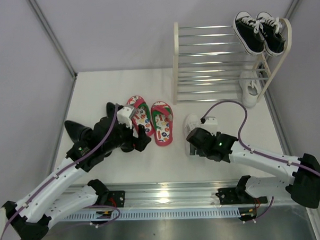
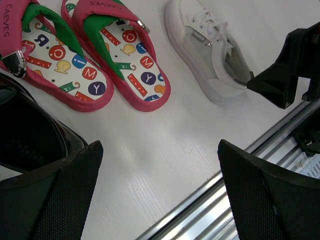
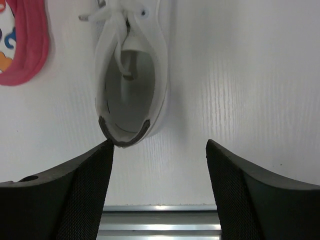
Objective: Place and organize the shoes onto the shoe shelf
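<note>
A pair of red flip-flops (image 1: 149, 118) lies mid-table, also in the left wrist view (image 2: 120, 55). One white sneaker (image 1: 193, 121) lies just right of them. My right gripper (image 3: 159, 144) is open right behind its heel (image 3: 131, 75); the left fingertip (image 3: 106, 147) touches the heel rim and nothing sits between the jaws. My left gripper (image 2: 159, 145) is open over bare table, beside a glossy black dress shoe (image 2: 27, 137). A black dress shoe (image 1: 75, 130) pokes out from under the left arm. Another white sneaker (image 1: 250, 87) rests at the shoe shelf's (image 1: 221, 59) lower right.
Black canvas sneakers (image 1: 259, 30) with white laces stand on the shelf's top tier at the right. The metal base rail (image 1: 163, 199) runs along the near table edge. Grey walls close in on both sides. The right arm's dark body (image 2: 290, 70) shows in the left wrist view.
</note>
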`<state>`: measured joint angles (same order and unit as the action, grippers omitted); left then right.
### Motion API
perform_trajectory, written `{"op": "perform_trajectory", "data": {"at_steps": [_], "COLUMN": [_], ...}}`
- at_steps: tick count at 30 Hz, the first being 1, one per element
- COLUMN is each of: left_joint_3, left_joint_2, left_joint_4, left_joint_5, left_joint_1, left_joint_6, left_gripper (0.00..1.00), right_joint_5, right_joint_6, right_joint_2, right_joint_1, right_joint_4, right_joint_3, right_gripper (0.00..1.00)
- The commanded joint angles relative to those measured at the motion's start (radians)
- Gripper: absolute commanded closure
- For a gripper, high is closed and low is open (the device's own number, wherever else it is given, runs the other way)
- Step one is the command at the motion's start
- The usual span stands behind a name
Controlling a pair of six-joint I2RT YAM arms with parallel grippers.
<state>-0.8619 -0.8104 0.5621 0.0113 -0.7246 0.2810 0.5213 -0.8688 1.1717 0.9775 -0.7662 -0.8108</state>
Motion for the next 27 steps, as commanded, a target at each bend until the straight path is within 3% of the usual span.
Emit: {"op": "perform_trajectory", "data": {"at_steps": [1,10,20,25,27], "left_joint_3": [0.015,-0.04,-0.071,-0.072,-0.075], "left_joint_2": [-0.002,-0.082,-0.144,-0.154,-0.162], "left_joint_4": [-0.021,0.001,-0.031,-0.037,-0.048], "left_joint_5": [0.012,0.001,0.012,0.0,-0.005], "left_joint_1": [-0.007,-0.019,-0.085,-0.095,-0.101], "left_joint_6": [0.007,0.024,0.057,0.06,0.066], "left_gripper": [0.01,0.01,0.01,0.01,0.01], "right_joint_5": [0.049,-0.099,-0.142,-0.129,-0.129], "right_joint_6": [-0.01,0.097,0.137,0.185,0.198], "right_joint_2": [-0.053,-0.06,0.061,0.118,0.149], "right_joint_1": [-0.055,-0.229,-0.234,-0.256,-0.292], "right_joint_4": [0.03,0.209,0.323,0.337,0.341], "right_joint_3": [-0.033,0.045,0.094,0.096,0.076], "right_gripper": [0.24,0.3,0.41,0.58,0.77]}}
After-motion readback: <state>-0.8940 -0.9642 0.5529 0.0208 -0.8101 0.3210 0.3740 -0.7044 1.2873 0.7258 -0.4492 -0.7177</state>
